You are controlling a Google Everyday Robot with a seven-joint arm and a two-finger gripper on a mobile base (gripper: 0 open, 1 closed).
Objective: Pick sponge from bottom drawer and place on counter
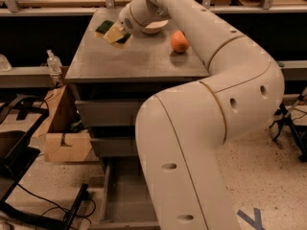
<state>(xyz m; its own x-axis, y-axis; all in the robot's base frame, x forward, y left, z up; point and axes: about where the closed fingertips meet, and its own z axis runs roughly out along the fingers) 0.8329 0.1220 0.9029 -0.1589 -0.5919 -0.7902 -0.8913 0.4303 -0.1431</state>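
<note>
My gripper (pixel 120 31) is over the far left part of the counter (pixel 139 61), at the end of the arm that fills the right and middle of the view. It is opening around the sponge (pixel 110 31), which is tilted, its dark-green side at the far left and its pale yellow layer facing me, just above the counter top. The bottom drawer (pixel 125 195) stands pulled open at the foot of the cabinet; its tray shows bare grey, partly hidden by my arm.
An orange (pixel 179 41) lies on the counter to the right of the gripper. A white bowl (pixel 156 28) sits behind the wrist. A cardboard box (pixel 64 138) and a small bottle (pixel 53 61) are left of the cabinet. Cables lie on the floor at the left.
</note>
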